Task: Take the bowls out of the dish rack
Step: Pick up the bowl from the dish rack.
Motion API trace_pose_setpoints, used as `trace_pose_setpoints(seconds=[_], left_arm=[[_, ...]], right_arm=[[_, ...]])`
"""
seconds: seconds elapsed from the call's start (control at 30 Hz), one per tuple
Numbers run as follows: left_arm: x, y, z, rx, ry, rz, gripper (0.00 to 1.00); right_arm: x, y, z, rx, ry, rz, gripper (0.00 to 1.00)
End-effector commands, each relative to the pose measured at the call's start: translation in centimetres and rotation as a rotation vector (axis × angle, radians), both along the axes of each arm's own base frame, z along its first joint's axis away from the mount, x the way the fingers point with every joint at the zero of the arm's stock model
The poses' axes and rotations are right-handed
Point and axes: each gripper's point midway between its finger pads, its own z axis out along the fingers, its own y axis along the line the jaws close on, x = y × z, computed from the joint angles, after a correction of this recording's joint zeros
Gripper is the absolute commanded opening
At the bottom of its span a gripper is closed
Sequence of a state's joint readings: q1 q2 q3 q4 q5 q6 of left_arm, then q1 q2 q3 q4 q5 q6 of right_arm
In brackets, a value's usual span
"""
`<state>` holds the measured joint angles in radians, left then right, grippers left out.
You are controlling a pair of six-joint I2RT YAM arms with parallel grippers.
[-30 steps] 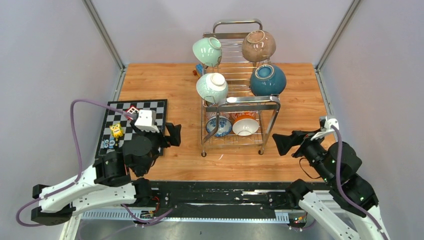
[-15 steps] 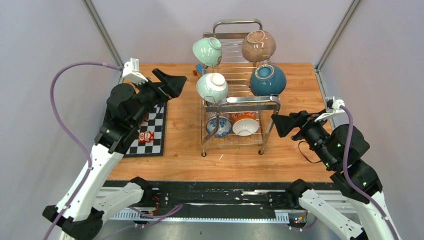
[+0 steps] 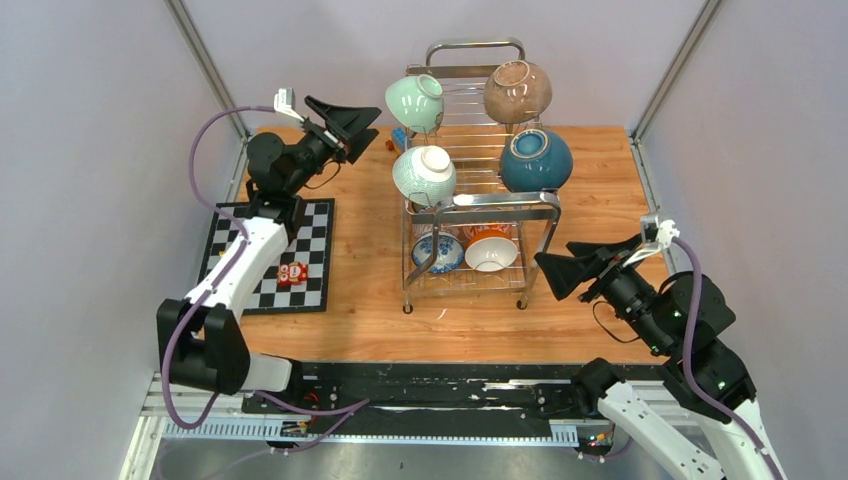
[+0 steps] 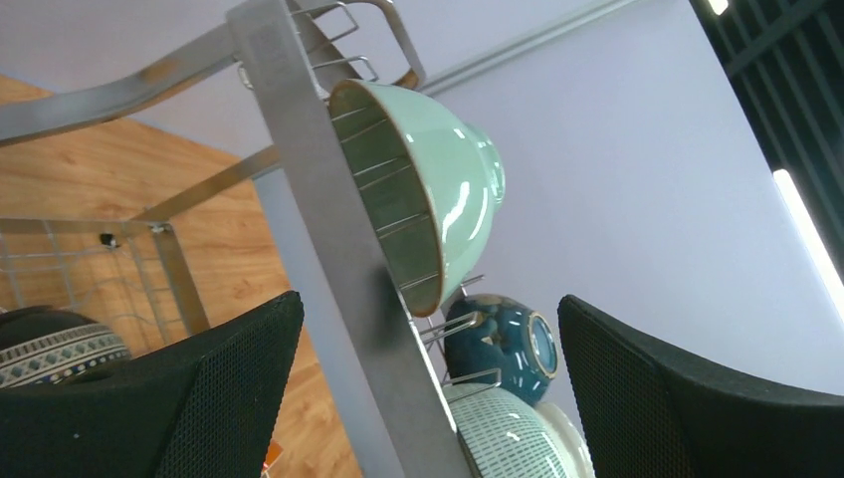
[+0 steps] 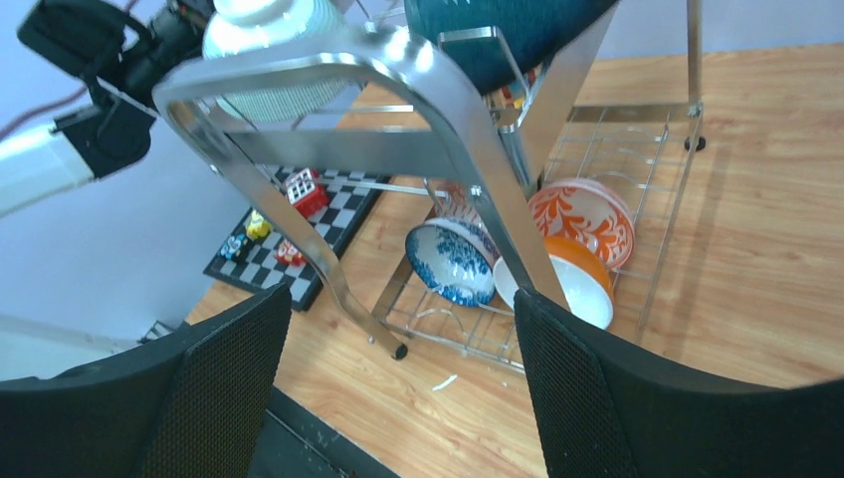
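**Dish rack [image 3: 500, 200] loaded with bowls [image 3: 536, 160], two arms alongside**

The left gripper [image 3: 368, 122], jaws spread wide and empty, hovered just left of the mint bowl [image 3: 415, 100] on the upper tier. The right gripper [image 3: 555, 255], also open and empty, hung near the rack's front right leg. Four bowls sat on top; four showed below.

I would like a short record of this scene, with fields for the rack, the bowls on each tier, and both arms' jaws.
dish rack: chrome, two tiers, on the wooden table
upper tier: mint green bowl, speckled brown bowl, dark teal bowl, pale green patterned bowl
lower tier, visible: blue-white bowl, red patterned bowl, orange-white bowl, dark patterned bowl
left jaws: open, empty, near the mint green bowl, not touching
right jaws: open, empty, facing the rack's near end
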<state>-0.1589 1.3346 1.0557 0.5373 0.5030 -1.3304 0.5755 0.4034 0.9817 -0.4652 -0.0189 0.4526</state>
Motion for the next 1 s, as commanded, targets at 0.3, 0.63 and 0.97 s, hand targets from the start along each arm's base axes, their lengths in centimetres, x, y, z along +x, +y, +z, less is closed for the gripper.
trace_pose_setpoints(seconds=[0.3,0.63,0.97], left_arm=[[-0.3,-1.5,4.9,-0.058,-0.197,-0.162,0.90],[1.0,-2.1,2.8,-0.092,-0.154,-0.200,0.81],[1.2,-3.6,2.4,-0.099,-0.154,-0.263,0.76]], right_arm=[[-0.3,0.8,-4.6,-0.013,0.087,0.042,0.86],[-0.1,1.0,-3.8,0.000,0.077,0.042,0.86],[0.2,0.8,-4.2,-0.003,0.081,0.027,0.86]])
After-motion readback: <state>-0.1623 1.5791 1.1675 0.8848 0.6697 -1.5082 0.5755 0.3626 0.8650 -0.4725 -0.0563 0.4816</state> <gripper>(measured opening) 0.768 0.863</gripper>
